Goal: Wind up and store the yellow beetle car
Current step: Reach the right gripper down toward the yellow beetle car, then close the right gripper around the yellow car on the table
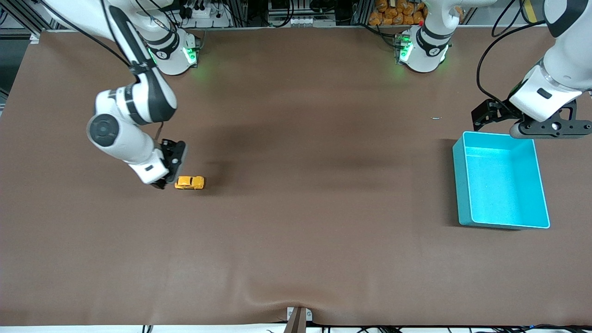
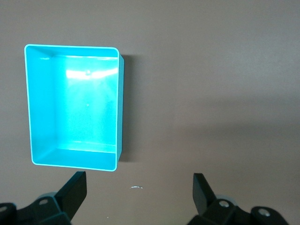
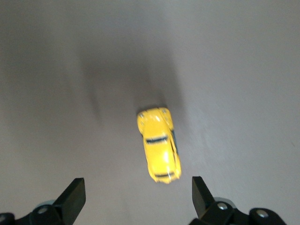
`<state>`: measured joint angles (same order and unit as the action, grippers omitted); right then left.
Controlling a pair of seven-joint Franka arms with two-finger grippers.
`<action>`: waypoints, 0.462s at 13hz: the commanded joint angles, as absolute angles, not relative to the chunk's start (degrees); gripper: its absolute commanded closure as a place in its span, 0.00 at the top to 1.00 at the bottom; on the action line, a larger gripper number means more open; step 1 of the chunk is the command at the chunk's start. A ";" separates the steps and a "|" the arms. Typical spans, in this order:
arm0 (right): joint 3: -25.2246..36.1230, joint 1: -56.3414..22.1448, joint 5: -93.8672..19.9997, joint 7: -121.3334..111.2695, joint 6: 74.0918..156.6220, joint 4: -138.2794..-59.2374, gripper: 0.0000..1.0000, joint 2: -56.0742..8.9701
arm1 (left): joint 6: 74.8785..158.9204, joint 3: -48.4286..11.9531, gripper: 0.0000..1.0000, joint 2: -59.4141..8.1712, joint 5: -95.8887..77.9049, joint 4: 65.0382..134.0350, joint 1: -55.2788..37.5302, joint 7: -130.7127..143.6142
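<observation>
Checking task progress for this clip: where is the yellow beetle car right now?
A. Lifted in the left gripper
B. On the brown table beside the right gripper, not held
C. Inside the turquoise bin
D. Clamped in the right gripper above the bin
B. The yellow beetle car sits on the table next to the right gripper, whose jaws are open and clear of it; the turquoise bin holds nothing.

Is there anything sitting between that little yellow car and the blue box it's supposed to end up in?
Nothing visible. The yellow beetle car sits on the brown table toward the right arm's end, beside the open right claw. The turquoise bin is toward the left arm's end, empty, with bare tabletop between them. The open left claw hangs by the bin's rim.
</observation>
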<state>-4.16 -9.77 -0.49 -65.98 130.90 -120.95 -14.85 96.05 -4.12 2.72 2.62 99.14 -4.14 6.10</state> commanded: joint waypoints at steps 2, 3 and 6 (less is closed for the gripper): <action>-3.95 -11.51 4.65 -67.15 134.20 -120.77 1.00 -18.62 | 95.80 -4.31 1.00 2.73 2.46 98.79 -3.69 5.45; -3.96 -11.43 5.62 -67.32 135.25 -120.67 1.00 -19.76 | 95.80 -4.31 1.00 2.72 2.46 98.79 -3.69 5.36; -3.87 -10.99 6.33 -68.47 137.02 -120.06 0.94 -21.88 | 95.80 -4.31 1.00 2.72 2.46 98.70 -3.69 5.36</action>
